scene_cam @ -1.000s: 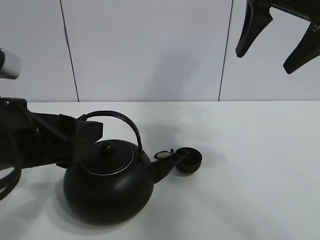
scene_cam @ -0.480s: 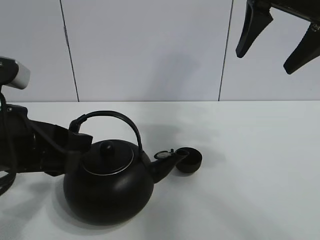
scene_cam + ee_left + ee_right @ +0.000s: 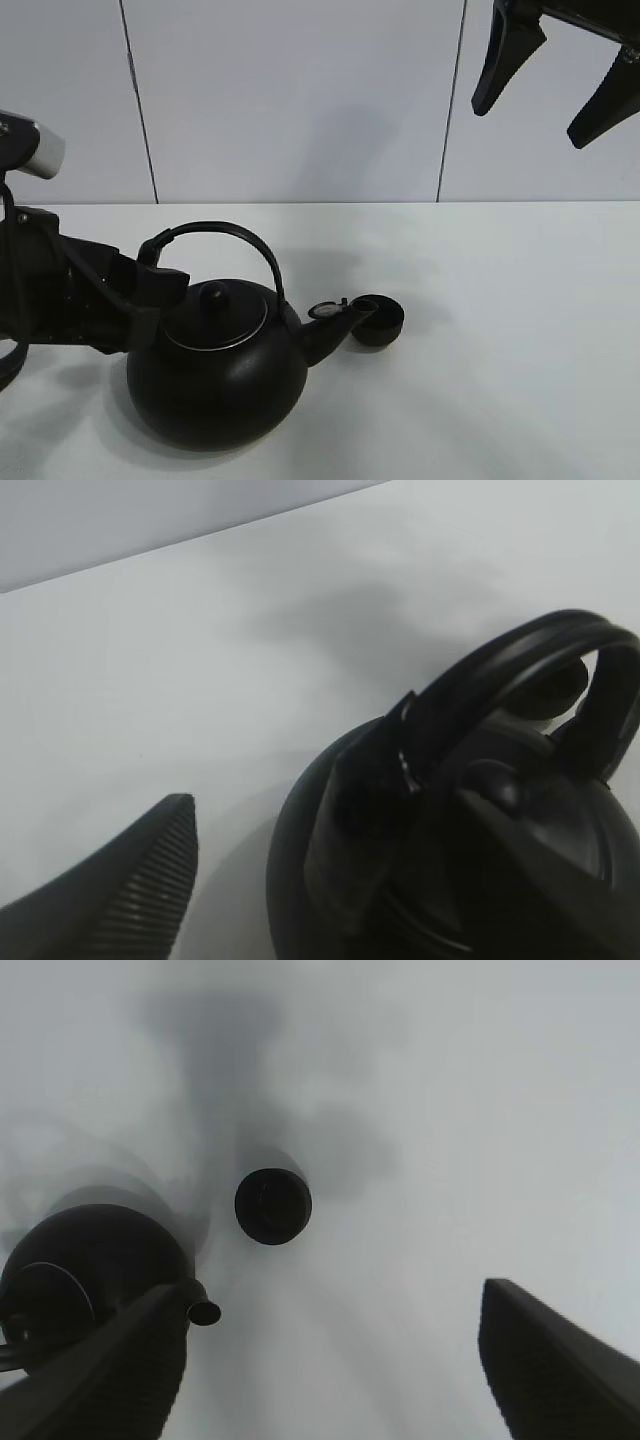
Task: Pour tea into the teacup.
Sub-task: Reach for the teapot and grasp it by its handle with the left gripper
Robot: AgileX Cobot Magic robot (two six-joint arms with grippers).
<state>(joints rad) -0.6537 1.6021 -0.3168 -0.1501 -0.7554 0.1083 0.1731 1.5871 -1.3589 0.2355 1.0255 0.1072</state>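
Kettle point(image 3: 215, 370) nearest, upright on desk point(image 3: 520, 330), not tilted. Your left end effector point(image 3: 160, 300) beside handle point(image 3: 240, 235), jaws apart, gripping nothing. Teacup point(image 3: 380, 320) just past spout point(image 3: 335, 315), not touching; contents too dark to tell. Right end effector point(image 3: 555, 85) high, spread wide, empty. Judgement: no pour under way; can't tell if tea already poured.

**Robot test bench in a plain, lab-like room**

A smooth matte white tabletop point(image 3: 520, 340) runs back to a pale grey panelled wall point(image 3: 290, 100) divided by thin dark vertical seams point(image 3: 139, 110). A black robot arm with loose cabling point(image 3: 60, 295) enters from the left. Plain surfaces and even lighting suggest a robotics lab.
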